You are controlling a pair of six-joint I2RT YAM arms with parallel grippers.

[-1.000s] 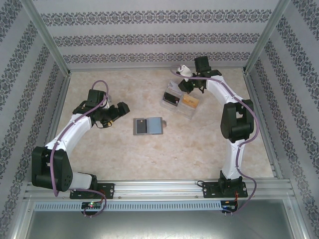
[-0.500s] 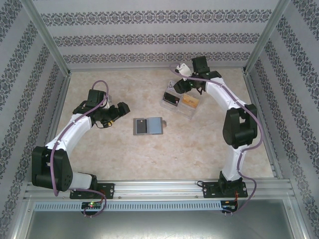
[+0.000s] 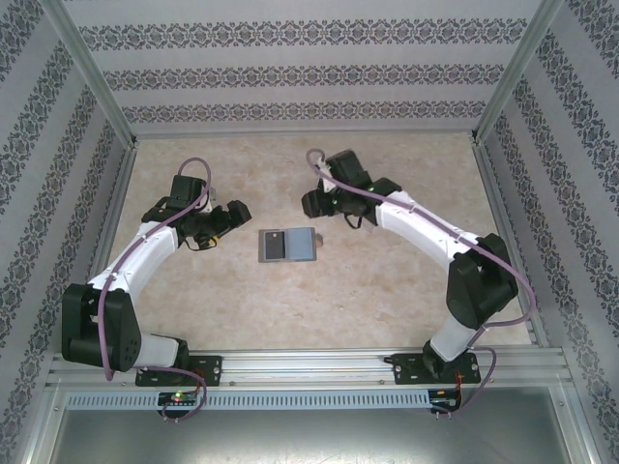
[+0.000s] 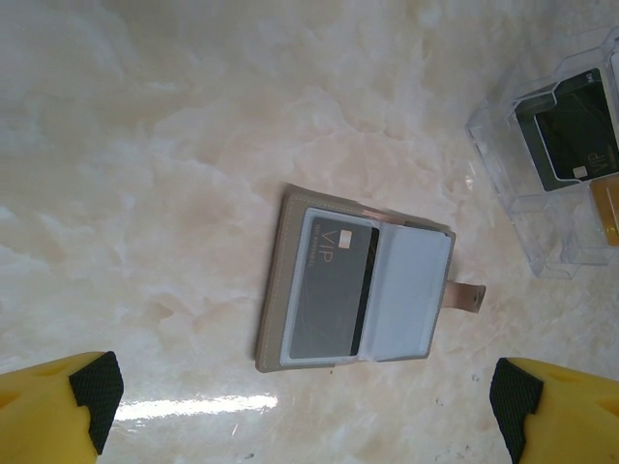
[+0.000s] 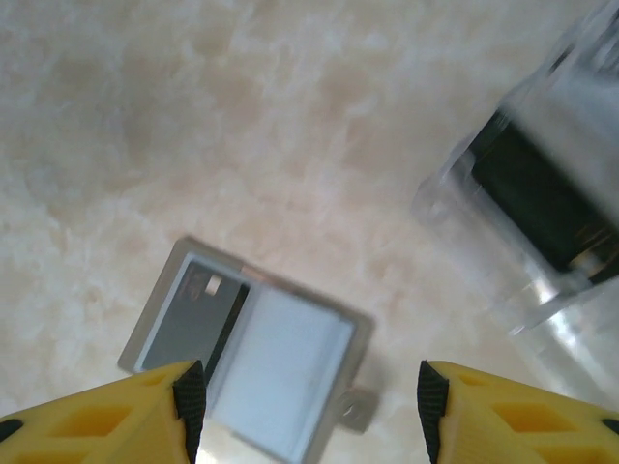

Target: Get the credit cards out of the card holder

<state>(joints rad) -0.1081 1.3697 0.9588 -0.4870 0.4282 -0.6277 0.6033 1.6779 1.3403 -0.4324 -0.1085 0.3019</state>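
- The marbled table (image 3: 387, 290) takes up the middle of the top view. It looks smooth, and I expect light things to skate on it.
- The left gripper (image 3: 235, 213) sits left of centre with its claw spread wide and nothing in it. The right gripper (image 3: 311, 203) sits just right of centre, jaws parted and also bare.
- The clear tray (image 4: 503, 184) is at the upper right of the left wrist view, with a dark card (image 4: 571, 130) lying in it.
- The card holder (image 4: 358, 290) lies open and flat at the centre of that view, between the two grippers and apart from both.
- A dark VIP card (image 4: 329, 290) sits in its left panel and an empty pale sleeve (image 4: 411, 300) in its right.
- I judge this card light, thin, stiff and slick, and snug in its pocket.
- I would pin one panel with one claw and pinch a card's exposed edge with the other, then slide it out flat. Otherwise the whole holder may come along.
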